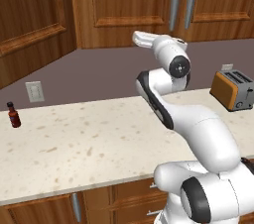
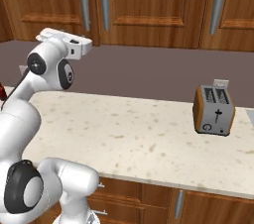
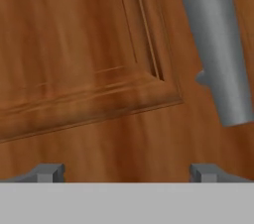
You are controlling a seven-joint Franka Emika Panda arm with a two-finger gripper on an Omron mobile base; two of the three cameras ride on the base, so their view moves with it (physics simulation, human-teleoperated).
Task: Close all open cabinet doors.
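White arm folds upward, its tool spread apart, empty, close before a cabinet door by its handle.

Toaster, sauce bottle well apart on counter.

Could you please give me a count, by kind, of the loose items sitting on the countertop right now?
Toaster: 1
Small red bottle: 1
Total: 2
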